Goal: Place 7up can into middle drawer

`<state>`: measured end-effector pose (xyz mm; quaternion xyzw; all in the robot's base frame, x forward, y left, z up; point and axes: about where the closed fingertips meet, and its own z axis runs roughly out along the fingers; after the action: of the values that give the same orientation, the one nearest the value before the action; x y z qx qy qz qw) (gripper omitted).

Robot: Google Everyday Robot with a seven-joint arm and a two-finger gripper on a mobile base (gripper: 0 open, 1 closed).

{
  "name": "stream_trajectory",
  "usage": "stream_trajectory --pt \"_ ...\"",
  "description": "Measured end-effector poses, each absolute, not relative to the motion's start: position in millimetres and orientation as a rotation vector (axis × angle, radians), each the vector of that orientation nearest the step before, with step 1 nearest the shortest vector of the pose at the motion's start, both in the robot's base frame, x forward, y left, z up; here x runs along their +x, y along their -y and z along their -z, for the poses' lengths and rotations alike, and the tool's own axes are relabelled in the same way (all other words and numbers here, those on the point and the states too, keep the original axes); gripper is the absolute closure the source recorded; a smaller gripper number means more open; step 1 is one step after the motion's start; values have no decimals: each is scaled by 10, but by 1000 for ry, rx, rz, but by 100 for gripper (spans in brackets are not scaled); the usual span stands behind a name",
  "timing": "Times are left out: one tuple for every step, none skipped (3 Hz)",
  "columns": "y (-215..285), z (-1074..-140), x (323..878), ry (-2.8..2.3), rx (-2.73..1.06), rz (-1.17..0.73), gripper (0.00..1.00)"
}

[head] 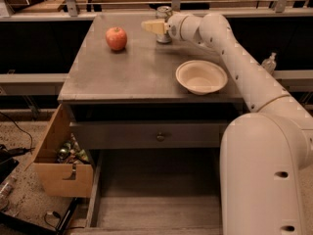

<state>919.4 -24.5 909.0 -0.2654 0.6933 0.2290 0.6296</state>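
Note:
The 7up can (pixel 164 11) stands upright at the back of the grey cabinet top (pixel 132 72), its shiny top showing. My gripper (pixel 149 26) reaches in from the right at the can's height. Its tan tip lies across the front left of the can and hides most of the can's body. I cannot tell whether it touches the can. The middle drawer (pixel 156 212) is pulled out at the bottom of the view, with a bare plank floor.
A red apple (pixel 116 38) sits at the back left of the top and a white bowl (pixel 201 76) at the right. A shut drawer front with a round knob (pixel 160 136) is above the open drawer. A cardboard box (pixel 61 173) stands at the left. A pump bottle (pixel 268 62) stands far right.

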Motion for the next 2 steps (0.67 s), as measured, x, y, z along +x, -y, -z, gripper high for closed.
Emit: stream_trajectory --pt "212 -9077 9196 -1588 -609 -528 48" --pt "166 -9060 9198 -1589 -613 -533 79"
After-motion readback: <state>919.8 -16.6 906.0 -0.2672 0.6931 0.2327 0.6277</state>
